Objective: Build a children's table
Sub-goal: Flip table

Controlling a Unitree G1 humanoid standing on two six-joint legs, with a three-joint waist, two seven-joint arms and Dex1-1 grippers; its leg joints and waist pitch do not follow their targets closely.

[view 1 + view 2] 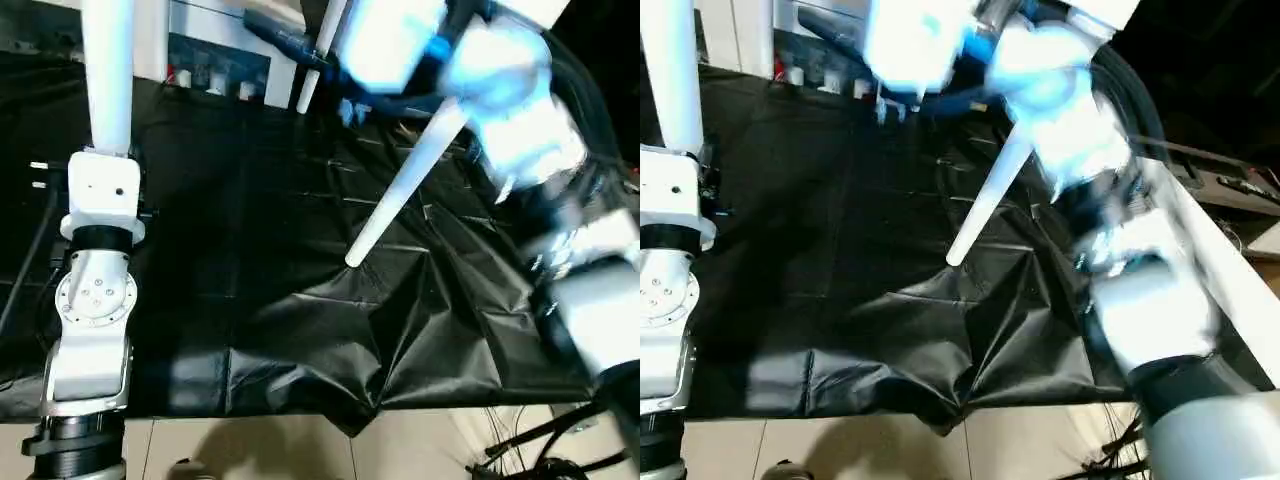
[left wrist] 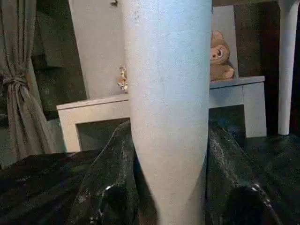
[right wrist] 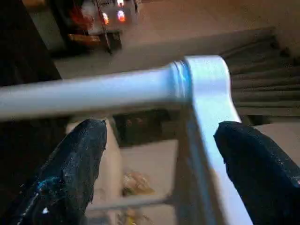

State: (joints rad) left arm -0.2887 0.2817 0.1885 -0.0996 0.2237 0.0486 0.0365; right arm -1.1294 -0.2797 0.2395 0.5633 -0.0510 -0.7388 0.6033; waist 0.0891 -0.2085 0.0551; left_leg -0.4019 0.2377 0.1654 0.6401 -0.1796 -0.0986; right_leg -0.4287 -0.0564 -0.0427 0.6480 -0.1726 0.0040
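Note:
A white tapered leg [image 1: 108,70] of the children's table rises steeply at the far left, and my left gripper [image 2: 167,129] is shut on it, one black finger [image 2: 112,187] on each side. A second leg [image 1: 400,195] slants down over the black sheet, its tip resting on it. In the right wrist view this kind of leg [image 3: 93,93] runs into a round corner socket [image 3: 206,79] of the white tabletop, with ribs beside it. My right gripper [image 3: 161,129] is open, its fingers [image 3: 75,164] wide apart and off the socket. My right arm [image 1: 520,120] is blurred at the upper right.
The work table's crumpled black sheet [image 1: 250,250] ends at a front edge above pale floor tiles [image 1: 300,450]. A white cabinet [image 1: 210,40] stands behind. Cables [image 1: 530,450] lie at the lower right. The left wrist view has another upright leg [image 2: 287,65], a teddy bear [image 2: 220,56] and a curtain [image 2: 18,79].

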